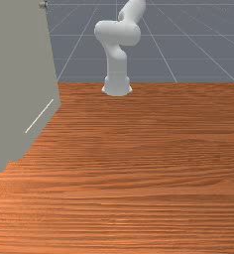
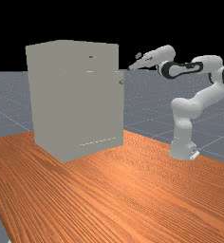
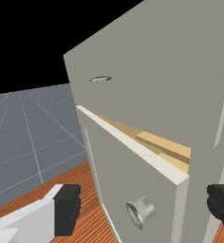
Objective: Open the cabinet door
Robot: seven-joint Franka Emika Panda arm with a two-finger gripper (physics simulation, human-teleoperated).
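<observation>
Wrist view first, and the cabinet door (image 3: 128, 163) is ajar, a wedge of yellow interior (image 3: 163, 147) peeking over its top edge! The gripper (image 3: 144, 206) is spread wide, holding nothing, with the round knob (image 3: 141, 211) ahead between the lines of its fingers (image 3: 67, 209). Here's the danger: come in off-line and a fingertip could bump the knob or the door's free edge and push the whole thing shut. Pinch only the rounded rim and it may slip; pull straight instead of round the hinge and the grip could twist off. Hooking that free edge looks tempting, but the gap is narrow, so a finger might jam against the frame.

Over to the far view: the cabinet (image 2: 80, 99) stands on the left, the arm (image 2: 182, 116) reaching in from the right. The door is on the arm's side, its outer face turned roughly right, free edge swung slightly out. It stands upright, long axis seemingly vertical, knob jutting out towards the arm.

And the front view: cabinet on the left of the table (image 1: 148, 149), door side towards the far end, where the arm's base stands.
</observation>
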